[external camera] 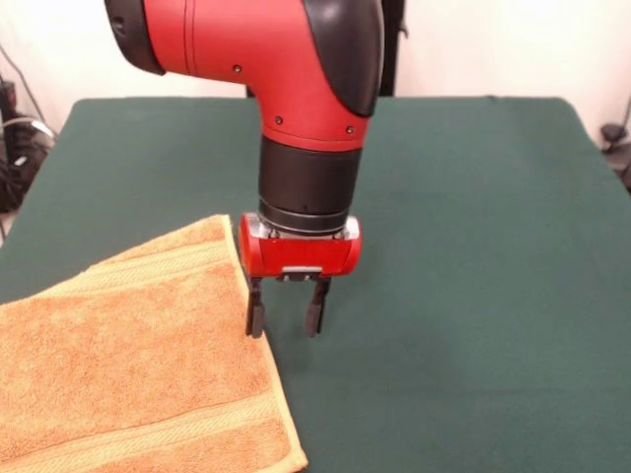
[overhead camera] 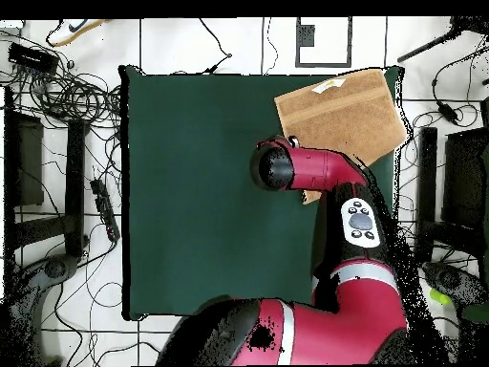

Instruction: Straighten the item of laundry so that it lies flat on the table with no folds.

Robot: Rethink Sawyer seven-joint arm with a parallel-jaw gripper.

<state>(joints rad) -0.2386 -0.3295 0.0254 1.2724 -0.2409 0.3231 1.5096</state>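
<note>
The item of laundry [external camera: 128, 355] is an orange-tan towel spread at the table's near left corner, with a woven band showing near each end. In the overhead view the item of laundry [overhead camera: 339, 119] lies at the top right corner, with a small white label [overhead camera: 329, 86] at its edge and the arm covering part of it. My gripper [external camera: 285, 320] is open and hangs low at the towel's right edge. One finger [external camera: 254, 320] is at that edge, and the other is over bare table [external camera: 473, 246]. In the overhead view the arm hides the gripper.
The green table [overhead camera: 191, 191] stretches wide to the right of the towel in the front view. Cables [overhead camera: 67, 91] and dark equipment [overhead camera: 29, 162] lie on the floor around the table. The towel's near corner reaches the table's front edge.
</note>
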